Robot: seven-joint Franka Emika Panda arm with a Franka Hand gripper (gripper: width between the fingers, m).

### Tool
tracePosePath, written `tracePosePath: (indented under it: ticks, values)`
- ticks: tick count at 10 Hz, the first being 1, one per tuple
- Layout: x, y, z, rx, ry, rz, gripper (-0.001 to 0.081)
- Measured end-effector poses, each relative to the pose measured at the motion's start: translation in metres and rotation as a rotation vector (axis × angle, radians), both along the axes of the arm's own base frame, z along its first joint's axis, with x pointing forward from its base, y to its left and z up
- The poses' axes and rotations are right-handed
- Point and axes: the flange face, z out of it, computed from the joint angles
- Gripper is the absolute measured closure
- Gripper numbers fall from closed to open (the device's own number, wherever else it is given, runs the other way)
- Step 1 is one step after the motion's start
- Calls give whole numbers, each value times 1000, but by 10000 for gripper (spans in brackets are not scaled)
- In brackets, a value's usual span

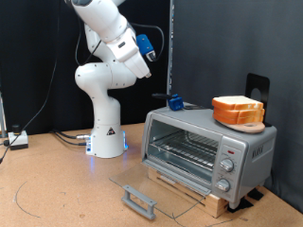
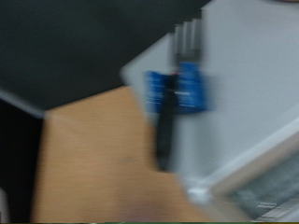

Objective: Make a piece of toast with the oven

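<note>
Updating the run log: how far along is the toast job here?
Done: the oven door is open, lying flat. In hand: nothing visible. The gripper hangs in the air above the oven's end at the exterior view's left, near the fork on its top. Left: the bread sits on the oven top, and the rack looks bare.

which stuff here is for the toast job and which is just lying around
For the job:
- oven, glass door open, lying flat
- bread pile on top of the oven
- tool: fork with blue holder, on the oven top

Just lying about:
- black stand behind the bread
</note>
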Motion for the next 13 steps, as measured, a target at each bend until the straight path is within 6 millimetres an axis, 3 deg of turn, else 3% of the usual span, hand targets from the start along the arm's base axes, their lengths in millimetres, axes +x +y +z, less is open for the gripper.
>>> tracePosePath:
  ticks: [1,2,4,7,11,13]
  values:
    - [-5,4,3,-5,71,14,-1]
    - [-2,3,2,-4,35,10,-1]
    - [-4,13,7,-6,-133,89,-1]
    - [-29,40,29,-32,-312,162,-1]
    - [-65,84,32,-128,-397,48,-1]
    - [-74,96,31,-126,-416,-12,-1]
